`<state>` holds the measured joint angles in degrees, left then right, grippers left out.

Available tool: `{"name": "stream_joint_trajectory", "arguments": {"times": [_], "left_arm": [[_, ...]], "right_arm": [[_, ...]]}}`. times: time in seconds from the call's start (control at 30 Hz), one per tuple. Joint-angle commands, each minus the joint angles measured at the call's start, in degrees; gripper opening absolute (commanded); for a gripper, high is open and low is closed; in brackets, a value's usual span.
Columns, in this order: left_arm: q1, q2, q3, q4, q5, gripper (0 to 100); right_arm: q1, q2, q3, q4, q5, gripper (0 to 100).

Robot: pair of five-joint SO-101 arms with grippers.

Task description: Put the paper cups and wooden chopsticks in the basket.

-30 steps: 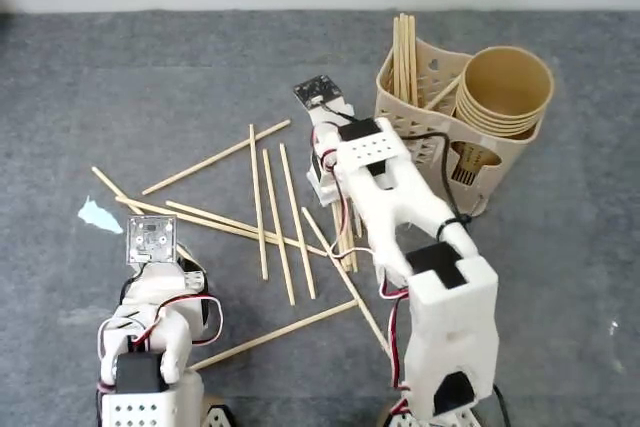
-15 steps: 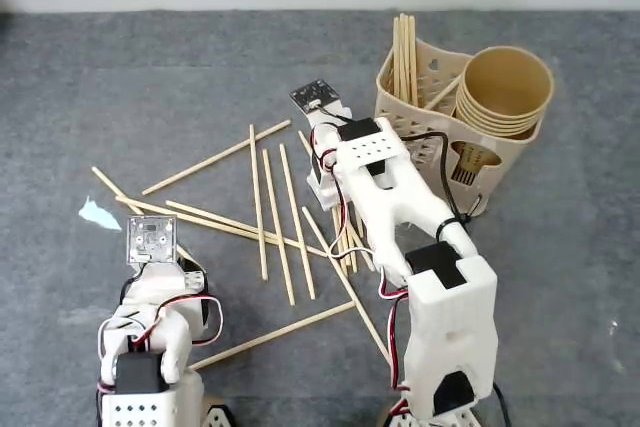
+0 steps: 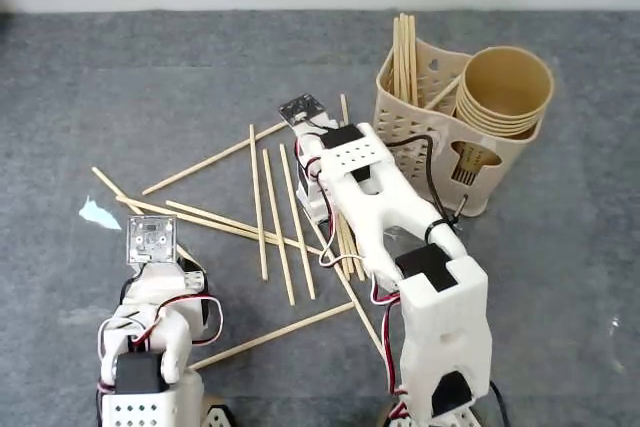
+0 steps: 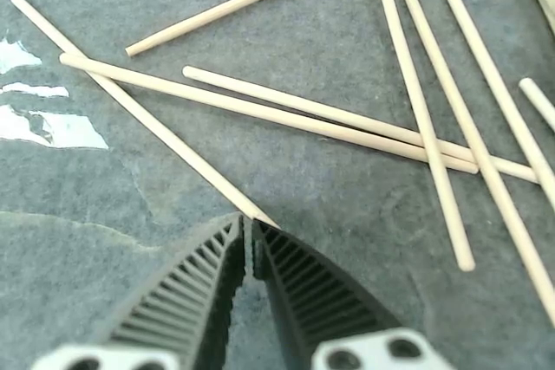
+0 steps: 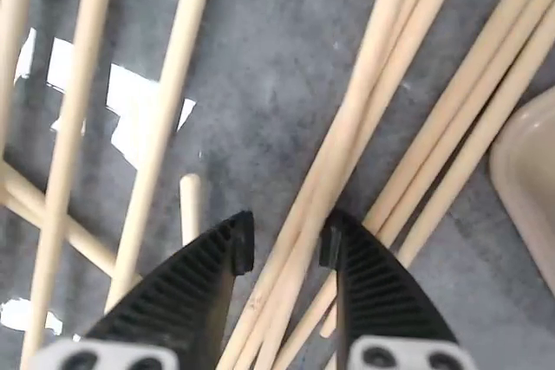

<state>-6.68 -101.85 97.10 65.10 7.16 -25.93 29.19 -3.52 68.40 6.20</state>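
Paper cups (image 3: pixel 505 87) are seen stacked in the basket (image 3: pixel 425 122), with a few wooden chopsticks (image 3: pixel 405 47) upright beside them. Many loose chopsticks (image 3: pixel 268 207) are left on the grey table (image 3: pixel 150 77). A bundle (image 5: pixel 345 145) is straddled by the right gripper (image 5: pixel 286 240), jaws parted. The left gripper (image 4: pixel 251 233) is clenched and empty. The bundle's count is obscured beneath the right arm (image 3: pixel 390 207).

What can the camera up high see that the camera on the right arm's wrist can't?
High view: the whole basket, with the stacked paper cups and upright chopsticks in it, and the left arm.

Right wrist view: the right claw up close, open, with a bundle of chopsticks lying between its fingers.

Both: loose chopsticks on the grey mat, plus a bit of the basket.
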Motion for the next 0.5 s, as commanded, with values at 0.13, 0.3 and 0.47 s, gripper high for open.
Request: {"name": "stream_joint_trajectory", "arguments": {"times": [0.13, 0.3, 0.47], "left_arm": [[-0.18, 0.18, -0.48, -1.14, -0.44, 2], [-0.18, 0.18, -0.48, -1.14, -0.44, 2], [-0.18, 0.18, -0.48, -1.14, -0.44, 2]], "right_arm": [[-1.54, -0.4, -0.44, 0.84, -0.44, 4.0], [-1.27, -0.92, -0.44, 1.36, -0.35, 1.3], [-1.19, -4.09, -2.46, 3.82, -0.26, 0.8]]}}
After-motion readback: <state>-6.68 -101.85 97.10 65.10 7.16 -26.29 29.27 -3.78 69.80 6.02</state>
